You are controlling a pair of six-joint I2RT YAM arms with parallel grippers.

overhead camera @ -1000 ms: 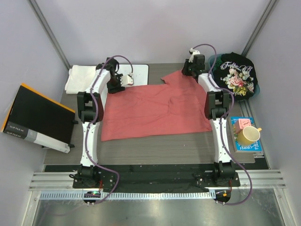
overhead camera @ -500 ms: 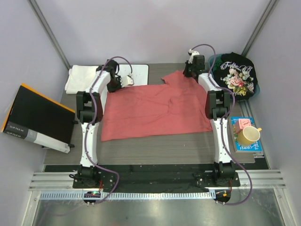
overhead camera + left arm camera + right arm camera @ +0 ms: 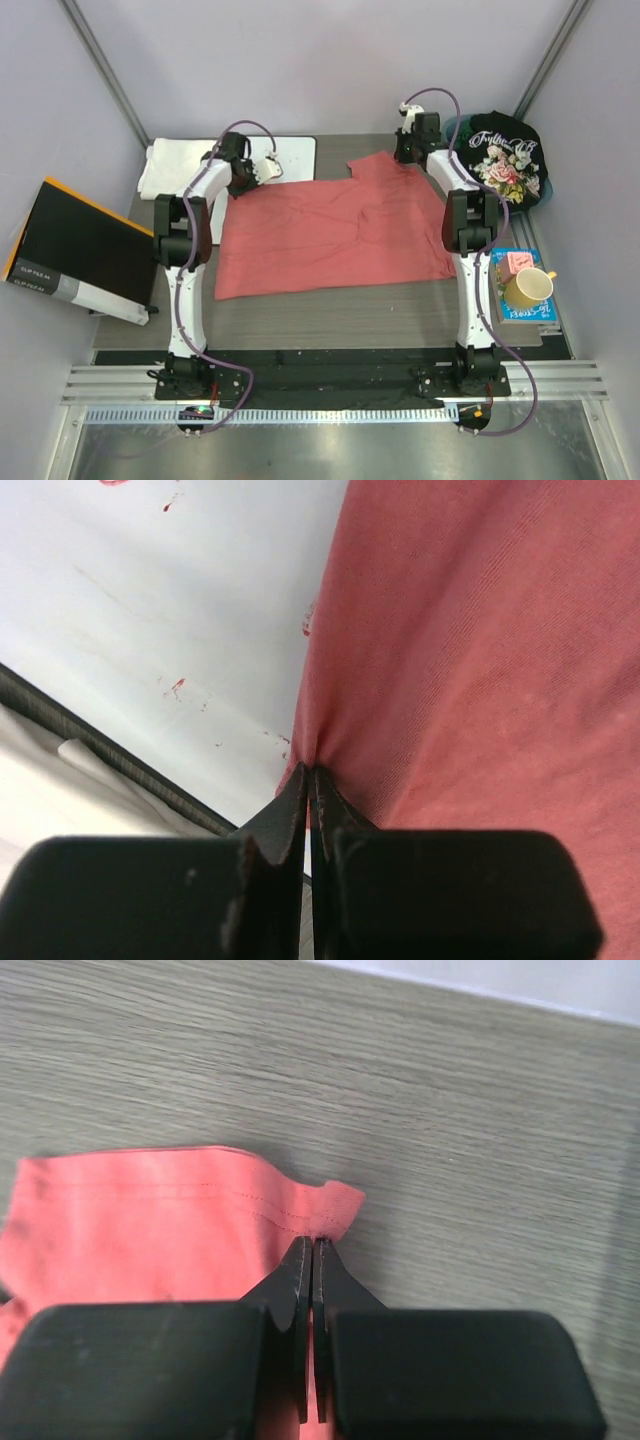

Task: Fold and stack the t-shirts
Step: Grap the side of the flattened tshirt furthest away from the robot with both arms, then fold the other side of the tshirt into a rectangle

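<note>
LEFT: left gripper (image 3: 311,780) pinched shut on the salmon-red t-shirt (image 3: 330,230) at its far-left edge, over the whiteboard (image 3: 150,600) | RIGHT: right gripper (image 3: 313,1250) clamped on the far-right sleeve edge | SHIRT: spread flat on the table (image 3: 450,1080) | WHY: both far corners held, likely to fold it toward the near edge

Whiteboard (image 3: 298,160) at far edge, black folder (image 3: 80,250) left, yellow mug (image 3: 527,288) on book (image 3: 525,313) right

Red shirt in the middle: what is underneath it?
The red shirt lies on the grey table; its far left edge overlaps the whiteboard, where the left fingers pinch it. Anything else beneath is covered.
</note>
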